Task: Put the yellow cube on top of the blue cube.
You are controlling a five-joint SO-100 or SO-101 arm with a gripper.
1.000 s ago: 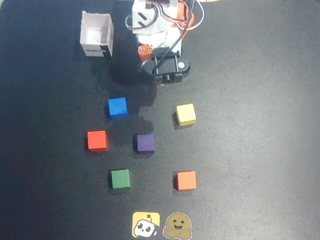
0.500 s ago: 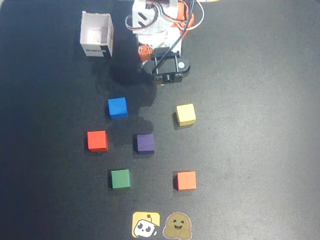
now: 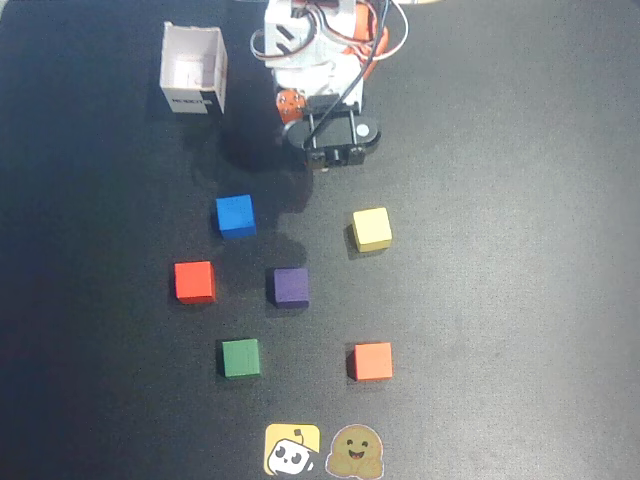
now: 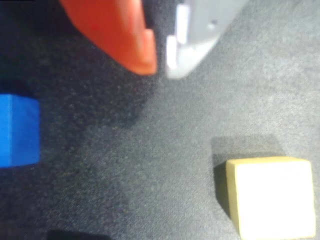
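On a dark mat (image 3: 520,300) seen from overhead, a red cube (image 3: 194,281) lies farthest left, with a white open box (image 3: 193,69) well above it near the top edge. Moving right come the blue cube (image 3: 235,215), a green cube (image 3: 241,357) and a purple cube (image 3: 291,286), all apart from one another. The arm (image 3: 320,60) stands at top centre, its gripper (image 4: 161,70) folded close to the base and holding nothing; in the wrist view the orange finger (image 4: 125,35) and the grey finger (image 4: 195,35) nearly meet at their tips. Further right sit the yellow cube (image 3: 371,229) and an orange cube (image 3: 372,361). The yellow cube rests flat on the mat, well apart from the blue cube. Two cartoon stickers (image 3: 322,451) lie along the bottom edge.
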